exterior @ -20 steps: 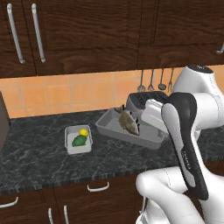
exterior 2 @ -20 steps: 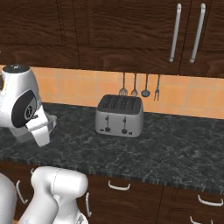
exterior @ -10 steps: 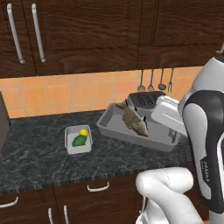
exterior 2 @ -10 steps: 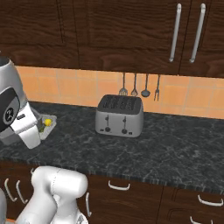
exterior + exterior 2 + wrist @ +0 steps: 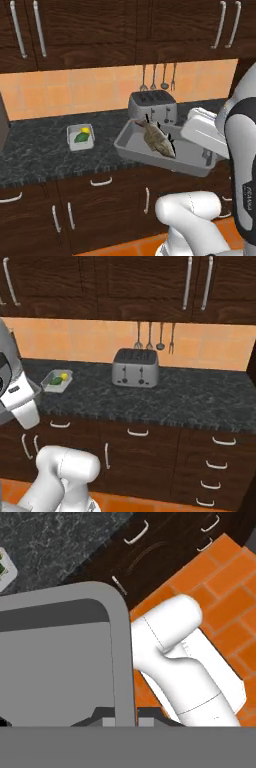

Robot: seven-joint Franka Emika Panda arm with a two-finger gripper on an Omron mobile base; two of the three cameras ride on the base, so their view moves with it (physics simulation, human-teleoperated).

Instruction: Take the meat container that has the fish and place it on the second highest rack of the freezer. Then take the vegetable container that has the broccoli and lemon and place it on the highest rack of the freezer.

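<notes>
Your gripper (image 5: pixel 120 719) pinches the rim of the meat container (image 5: pixel 165 152), lifted clear of the counter (image 5: pixel 40 155) with the fish (image 5: pixel 156 140) inside. The vegetable container (image 5: pixel 80 137) waits at nine o'clock of it. Neither container is shelved yet.

Mottled brown-tan fish with black fins (image 5: pixel 156 140) in plain grey rectangular tray (image 5: pixel 131 147). Small white tray (image 5: pixel 73 142) holds dark green broccoli (image 5: pixel 81 137), bright yellow lemon (image 5: pixel 85 130). Black speckled stone counter (image 5: pixel 190 398); silver toaster (image 5: pixel 135 367).
</notes>
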